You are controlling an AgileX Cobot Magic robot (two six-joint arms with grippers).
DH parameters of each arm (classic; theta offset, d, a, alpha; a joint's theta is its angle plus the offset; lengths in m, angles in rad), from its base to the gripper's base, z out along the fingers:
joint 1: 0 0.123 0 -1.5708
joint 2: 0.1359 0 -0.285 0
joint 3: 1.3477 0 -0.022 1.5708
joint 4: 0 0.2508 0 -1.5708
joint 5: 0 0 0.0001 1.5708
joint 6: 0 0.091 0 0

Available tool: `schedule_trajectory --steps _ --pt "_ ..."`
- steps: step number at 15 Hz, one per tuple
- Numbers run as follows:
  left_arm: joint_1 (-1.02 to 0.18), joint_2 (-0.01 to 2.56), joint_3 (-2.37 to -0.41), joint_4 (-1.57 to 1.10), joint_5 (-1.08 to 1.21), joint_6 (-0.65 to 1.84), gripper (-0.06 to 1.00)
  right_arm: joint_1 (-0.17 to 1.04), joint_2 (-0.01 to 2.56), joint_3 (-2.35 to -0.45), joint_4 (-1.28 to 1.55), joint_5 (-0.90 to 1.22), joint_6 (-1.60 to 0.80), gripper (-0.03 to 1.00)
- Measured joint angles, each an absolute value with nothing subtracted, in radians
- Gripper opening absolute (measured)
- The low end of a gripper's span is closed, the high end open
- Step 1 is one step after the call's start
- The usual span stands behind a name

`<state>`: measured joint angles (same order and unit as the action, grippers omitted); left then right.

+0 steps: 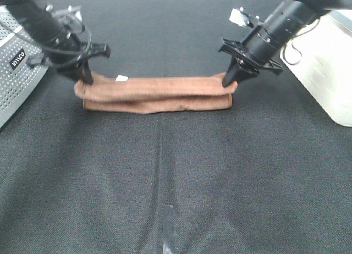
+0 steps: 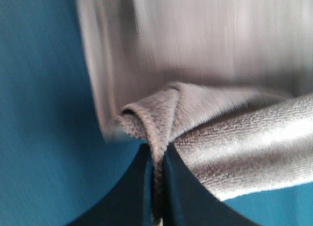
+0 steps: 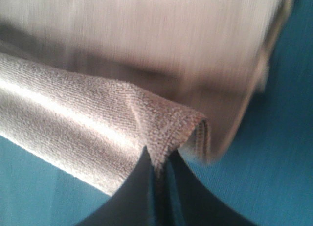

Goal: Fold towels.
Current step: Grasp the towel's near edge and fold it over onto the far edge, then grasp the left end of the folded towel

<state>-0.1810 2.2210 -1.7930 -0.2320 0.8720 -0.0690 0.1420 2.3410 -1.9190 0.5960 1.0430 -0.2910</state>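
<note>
The rust-brown towel (image 1: 157, 94) lies as a long folded strip across the dark table, with its small white tag (image 1: 121, 78) near its left end. My left gripper (image 1: 82, 78) is shut on the towel's left corner; in the left wrist view its fingers (image 2: 178, 187) pinch a fold of the cloth (image 2: 230, 143). My right gripper (image 1: 230, 81) is shut on the towel's right corner; in the right wrist view its fingers (image 3: 134, 192) pinch the hemmed edge (image 3: 166, 125). Both held corners sit a little above the layer below.
A perforated grey metal box (image 1: 14, 72) stands at the left edge, close to the left arm. A white container (image 1: 330, 61) stands at the right edge, beside the right arm. The dark table cloth (image 1: 176, 182) stretches toward the front.
</note>
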Motion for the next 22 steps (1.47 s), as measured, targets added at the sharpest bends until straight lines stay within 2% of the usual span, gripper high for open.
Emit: schedule_trajectory --steps 3,5,6,7,8,9,11,12,14,22 --pt "-0.157 2.307 -1.876 -0.217 0.866 -0.087 0.02 0.142 2.447 -2.079 0.595 1.051 -0.278 0.0" --pt "-0.144 2.339 -1.882 -0.223 0.839 -0.09 0.02 0.142 2.491 -2.12 0.596 1.051 -0.278 0.0" --pt "-0.144 2.345 -1.883 -0.231 0.82 -0.09 0.03 0.142 2.509 -2.125 0.596 1.054 -0.277 0.03" --pt "-0.144 2.347 -1.883 -0.249 0.803 -0.09 0.08 0.142 2.519 -2.127 0.596 1.063 -0.274 0.13" --pt "-0.144 2.347 -1.883 -0.265 0.785 -0.087 0.17 0.142 2.522 -2.127 0.595 1.07 -0.274 0.27" --pt "-0.143 2.347 -1.884 -0.284 0.773 -0.082 0.34 0.142 2.522 -2.127 0.595 1.071 -0.274 0.44" --pt "-0.143 2.347 -1.884 -0.274 0.773 -0.075 0.69 0.142 2.51 -2.13 0.595 1.091 -0.274 0.71" --pt "-0.142 2.347 -1.884 -0.253 0.78 -0.075 0.82 0.142 2.5 -2.13 0.586 1.099 -0.274 0.73" --pt "-0.139 2.347 -1.884 -0.216 0.788 -0.084 0.86 0.142 2.478 -2.13 0.562 1.119 -0.274 0.75" --pt "-0.135 2.413 -1.885 -0.26 0.754 -0.087 0.86 0.142 2.475 -2.13 0.544 1.12 -0.274 0.75"
